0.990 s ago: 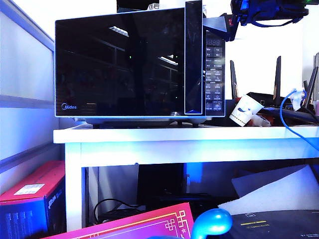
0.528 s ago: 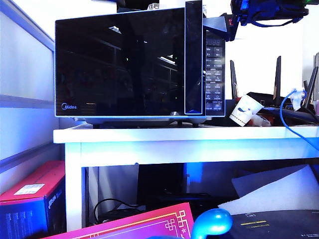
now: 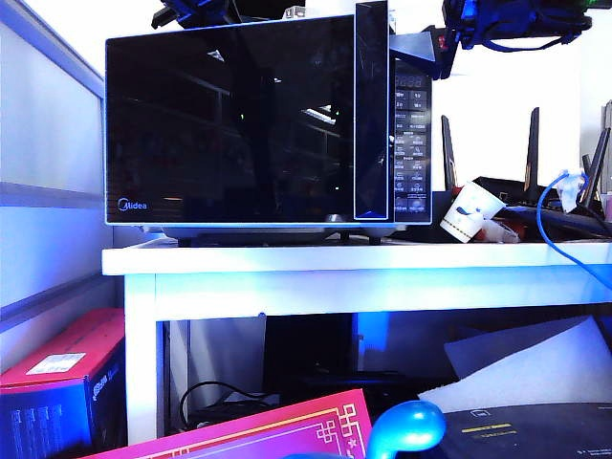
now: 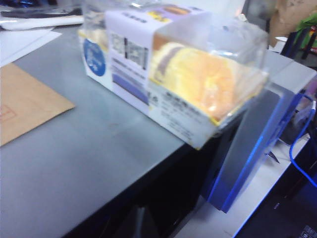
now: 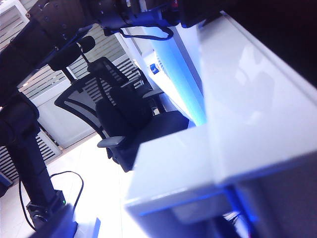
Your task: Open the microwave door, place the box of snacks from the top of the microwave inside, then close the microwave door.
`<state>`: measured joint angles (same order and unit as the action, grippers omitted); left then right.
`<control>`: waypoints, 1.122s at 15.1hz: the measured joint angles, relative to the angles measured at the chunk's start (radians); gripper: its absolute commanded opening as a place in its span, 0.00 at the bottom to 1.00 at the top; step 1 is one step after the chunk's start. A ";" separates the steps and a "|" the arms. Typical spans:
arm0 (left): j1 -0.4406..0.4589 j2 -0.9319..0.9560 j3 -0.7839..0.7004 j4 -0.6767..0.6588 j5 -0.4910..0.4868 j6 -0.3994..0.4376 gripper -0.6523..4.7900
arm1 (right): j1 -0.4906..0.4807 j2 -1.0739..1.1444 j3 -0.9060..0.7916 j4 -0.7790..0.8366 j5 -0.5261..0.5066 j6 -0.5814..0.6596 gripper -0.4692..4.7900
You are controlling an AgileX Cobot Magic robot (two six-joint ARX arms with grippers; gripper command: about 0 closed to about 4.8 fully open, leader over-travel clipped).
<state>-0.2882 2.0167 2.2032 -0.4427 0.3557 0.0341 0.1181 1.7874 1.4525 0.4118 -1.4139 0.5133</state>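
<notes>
Nearest us, the white table [image 3: 287,258] carries the microwave [image 3: 411,143], and the microwave door [image 3: 229,124] looks only a little ajar, its handle strip standing proud of the button panel. That gap seems too narrow for anything to go in yet. Up at the door's top right corner sits the right gripper [image 3: 416,53], close against the edge. Whether its jaws are spread or clamped on that edge I cannot tell, and its wrist view shows only pale panels. Further back, on the roof of the oven, the box of snacks [image 4: 173,74] lies on its side at the front right, one corner hanging over the front edge above the door. A brown envelope [image 4: 25,104] lies on the roof well to its left. The left gripper [image 3: 191,13] shows as a dark shape above the top left edge, with its jaws out of sight. The step looks like steadying the microwave to open its door. The clear shell will probably flex, so take it across the narrow sides with a light squeeze and lift straight up. It should not be pushed forward, as it could tip off the edge. The door probably needs to swing much wider first.
</notes>
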 measured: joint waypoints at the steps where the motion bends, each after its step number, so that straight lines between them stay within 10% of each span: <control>1: 0.000 0.004 0.002 0.002 0.002 0.002 0.11 | 0.000 -0.003 0.000 0.001 -0.002 0.003 0.84; 14: -0.002 0.016 0.006 0.011 0.008 0.022 0.11 | -0.152 -0.018 0.013 0.061 -0.039 0.017 0.83; 17: -0.002 0.017 0.006 0.012 0.008 0.022 0.11 | -0.162 -0.018 0.013 0.100 0.113 -0.021 0.78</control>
<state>-0.2901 2.0338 2.2097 -0.4305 0.3641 0.0559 -0.0437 1.7695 1.4651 0.5121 -1.3010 0.4923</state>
